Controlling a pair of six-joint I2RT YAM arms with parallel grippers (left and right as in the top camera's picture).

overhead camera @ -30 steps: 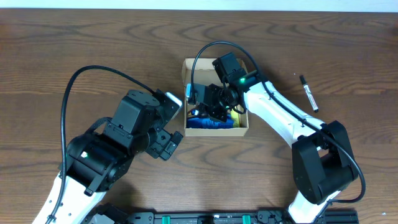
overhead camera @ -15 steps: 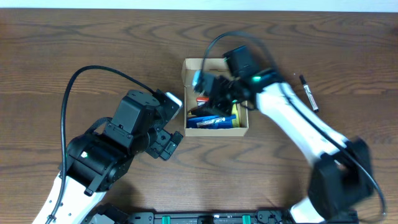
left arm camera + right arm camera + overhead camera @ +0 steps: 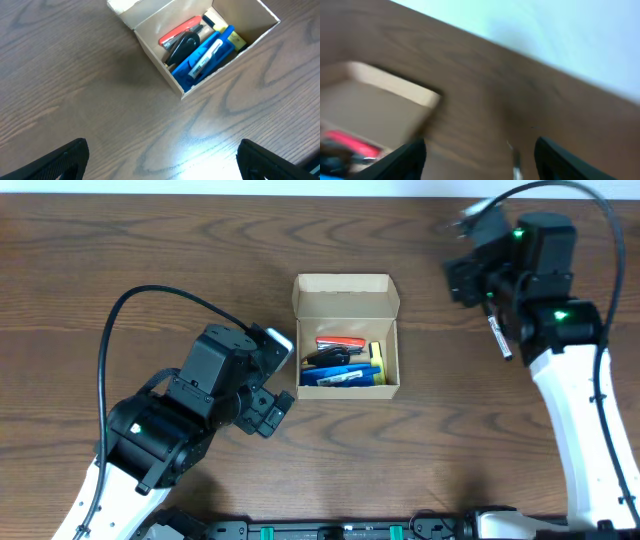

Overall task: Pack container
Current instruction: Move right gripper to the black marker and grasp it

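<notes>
The one loose piece I can see is the black marker [image 3: 500,340], lying on the table [image 3: 150,260] well to the right of the container [image 3: 345,292], which sits open mid-table with pens and markers [image 3: 345,370] inside. The marker's long axis runs nearly straight toward the robot's base, tilted a little. My right gripper [image 3: 480,159] is moving high above and slightly beyond its far end with jaws spread and empty, so I judge this the right arm's pick. My left gripper [image 3: 160,165], jaws also wide apart and empty, is held high above the table to the left of the container, far from the marker.
</notes>
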